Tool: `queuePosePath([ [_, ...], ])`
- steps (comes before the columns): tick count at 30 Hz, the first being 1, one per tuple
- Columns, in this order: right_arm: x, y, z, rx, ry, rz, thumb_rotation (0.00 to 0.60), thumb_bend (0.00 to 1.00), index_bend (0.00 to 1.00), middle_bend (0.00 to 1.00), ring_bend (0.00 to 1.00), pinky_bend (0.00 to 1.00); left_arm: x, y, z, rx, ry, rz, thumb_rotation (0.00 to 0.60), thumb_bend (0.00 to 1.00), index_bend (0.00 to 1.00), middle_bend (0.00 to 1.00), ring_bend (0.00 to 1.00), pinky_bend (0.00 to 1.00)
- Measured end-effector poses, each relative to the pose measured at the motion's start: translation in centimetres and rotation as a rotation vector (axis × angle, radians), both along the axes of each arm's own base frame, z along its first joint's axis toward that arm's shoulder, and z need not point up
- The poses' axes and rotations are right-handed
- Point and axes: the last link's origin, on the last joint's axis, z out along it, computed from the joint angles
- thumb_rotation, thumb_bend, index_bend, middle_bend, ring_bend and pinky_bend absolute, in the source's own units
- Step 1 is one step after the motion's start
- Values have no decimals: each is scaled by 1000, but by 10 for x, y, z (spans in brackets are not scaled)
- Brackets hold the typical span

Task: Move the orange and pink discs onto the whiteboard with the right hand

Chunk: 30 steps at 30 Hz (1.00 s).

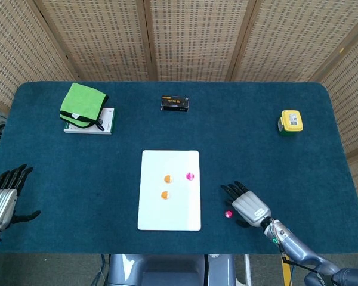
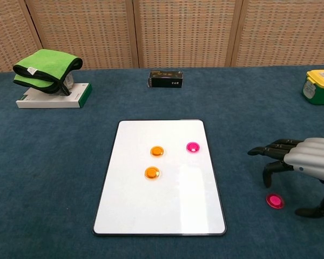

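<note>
The right hand (image 2: 305, 164) is held spread and empty just above a pink disc (image 2: 275, 201) on the table (image 2: 59, 162). Two orange discs (image 2: 157, 151) and another pink one (image 2: 192, 147) are seen on the whiteboard (image 2: 167, 210) — the left hand (image 1: 1, 201) is spread too, empty.

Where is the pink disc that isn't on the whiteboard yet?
The loose pink disc lies on the blue table right of the whiteboard, under the right hand.

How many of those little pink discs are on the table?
2: one pink disc lies on the whiteboard near its right edge; the other pink disc lies on the blue cloth under the right hand. None seems hidden.
</note>
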Motion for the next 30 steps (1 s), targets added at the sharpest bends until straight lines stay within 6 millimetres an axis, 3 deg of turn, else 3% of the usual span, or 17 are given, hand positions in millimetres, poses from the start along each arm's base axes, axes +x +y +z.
queuePosePath([
  [30, 0, -1, -14, 12, -30, -7, 600, 337, 388, 0, 0, 0, 0, 0, 0, -2, -3, 5, 600, 2, 0, 0, 0, 0],
])
